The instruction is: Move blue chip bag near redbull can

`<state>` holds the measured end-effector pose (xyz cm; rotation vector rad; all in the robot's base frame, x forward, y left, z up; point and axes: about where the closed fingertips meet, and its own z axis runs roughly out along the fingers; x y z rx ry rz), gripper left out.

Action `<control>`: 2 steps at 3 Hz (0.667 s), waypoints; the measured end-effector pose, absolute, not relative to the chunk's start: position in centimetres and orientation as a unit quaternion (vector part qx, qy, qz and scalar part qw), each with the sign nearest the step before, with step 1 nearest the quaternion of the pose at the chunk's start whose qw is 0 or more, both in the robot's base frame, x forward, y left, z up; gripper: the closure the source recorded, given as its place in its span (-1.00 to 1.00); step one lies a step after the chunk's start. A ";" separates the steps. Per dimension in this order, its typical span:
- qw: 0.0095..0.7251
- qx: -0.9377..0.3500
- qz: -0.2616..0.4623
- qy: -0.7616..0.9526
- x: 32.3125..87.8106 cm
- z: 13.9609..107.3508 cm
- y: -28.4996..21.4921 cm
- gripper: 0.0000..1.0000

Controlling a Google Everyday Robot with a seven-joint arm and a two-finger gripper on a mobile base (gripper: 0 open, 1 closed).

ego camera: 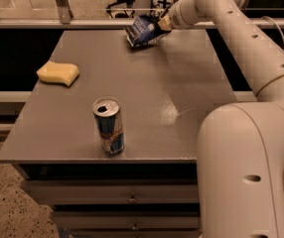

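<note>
Grey surface [181, 83], far edge: gripper [163, 24] jaws clamped on blue chip bag [141, 29], tilted. Grasp done; transfer to redbull can [108, 126], well apart at front, remains.

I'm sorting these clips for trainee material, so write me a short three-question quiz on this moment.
1. Fill in: in the camera view, the yellow sponge lies to the ___ of the redbull can.
2. True or false: the redbull can lies on its side.
3. The gripper, at the far edge of the table, is shut on what? A: the yellow sponge. B: the blue chip bag. C: the redbull can.
Key: 1 left; 2 false; 3 B.
</note>
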<state>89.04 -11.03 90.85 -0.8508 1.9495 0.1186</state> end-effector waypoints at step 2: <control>0.491 -0.413 0.103 0.760 81.9 94.0 -9.7 1.00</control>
